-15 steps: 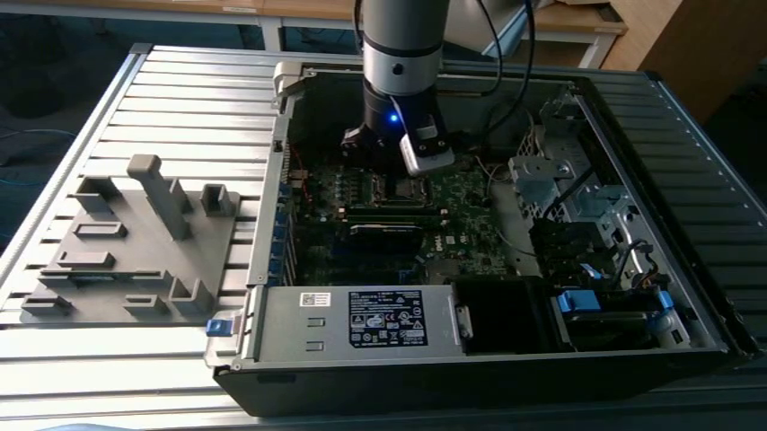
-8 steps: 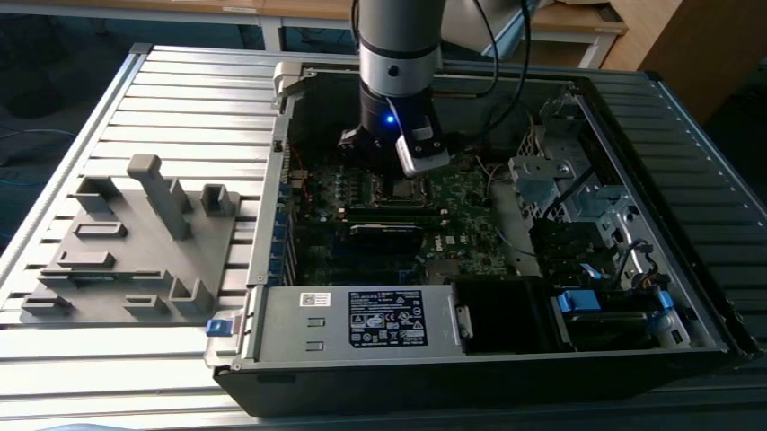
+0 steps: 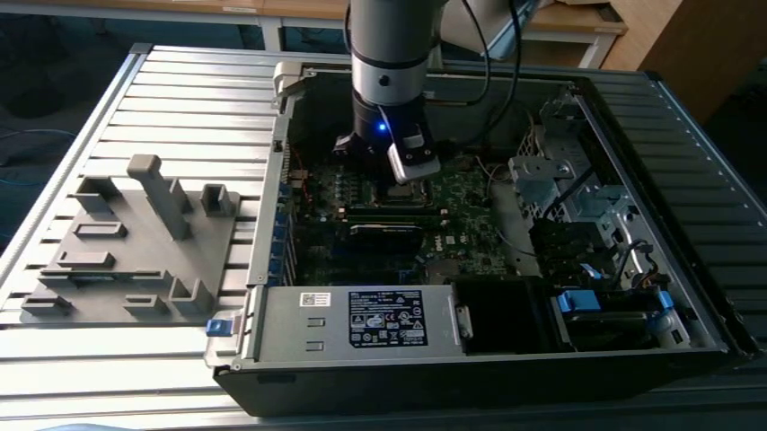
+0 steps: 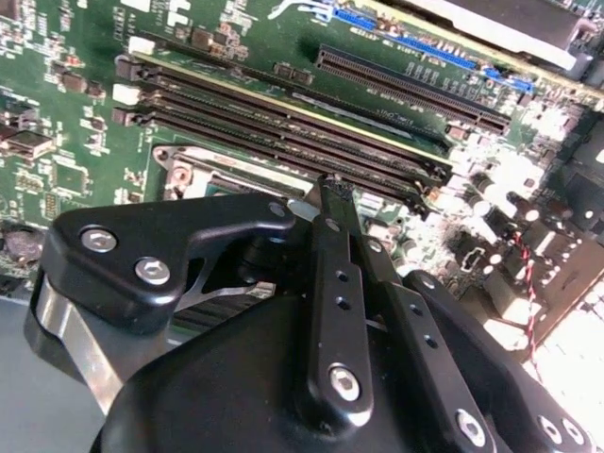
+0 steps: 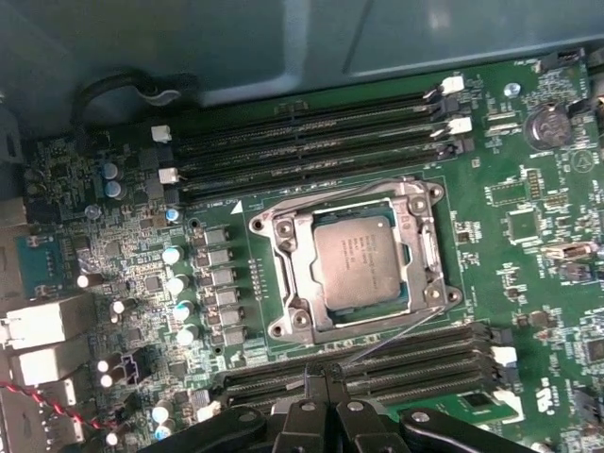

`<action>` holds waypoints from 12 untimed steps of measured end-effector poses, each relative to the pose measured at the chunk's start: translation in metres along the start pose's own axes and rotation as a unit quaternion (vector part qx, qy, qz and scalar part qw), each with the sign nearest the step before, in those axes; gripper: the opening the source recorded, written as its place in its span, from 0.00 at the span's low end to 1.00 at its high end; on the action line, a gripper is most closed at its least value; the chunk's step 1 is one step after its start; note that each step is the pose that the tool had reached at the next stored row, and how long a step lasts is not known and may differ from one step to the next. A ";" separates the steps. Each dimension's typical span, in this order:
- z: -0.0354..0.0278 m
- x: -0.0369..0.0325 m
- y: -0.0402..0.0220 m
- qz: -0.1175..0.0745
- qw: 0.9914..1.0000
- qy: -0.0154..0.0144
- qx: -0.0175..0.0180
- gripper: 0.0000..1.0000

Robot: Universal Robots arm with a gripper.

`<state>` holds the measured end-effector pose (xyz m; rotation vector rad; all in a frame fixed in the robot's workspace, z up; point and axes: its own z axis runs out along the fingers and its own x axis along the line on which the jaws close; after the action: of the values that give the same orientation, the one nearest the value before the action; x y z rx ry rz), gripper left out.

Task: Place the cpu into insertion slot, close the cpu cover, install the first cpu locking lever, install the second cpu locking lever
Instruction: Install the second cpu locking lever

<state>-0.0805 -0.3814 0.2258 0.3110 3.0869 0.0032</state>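
Sitting flat in green-boarded insertion slot (image 5: 354, 269), cpu (image 5: 360, 264).

Silvery cpu (image 5: 360, 264) under closed cpu cover (image 5: 294, 272)

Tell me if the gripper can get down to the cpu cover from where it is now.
Probably yes. In the first wrist view the gripper hangs over the memory slots beside the cpu cover, which lies flat around the cpu. Nothing stands above the cover; only the thin lever wire crosses between them.
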 end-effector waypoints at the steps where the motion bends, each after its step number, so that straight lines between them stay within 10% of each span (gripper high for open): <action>1: 0.0015 0.0004 -0.0001 0.000 1.000 0.000 0.000 0.11; 12: 0.0167 0.0051 -0.0010 0.000 1.000 0.000 0.000 0.11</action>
<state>-0.0850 -0.3814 0.2089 0.3109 3.0869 0.0032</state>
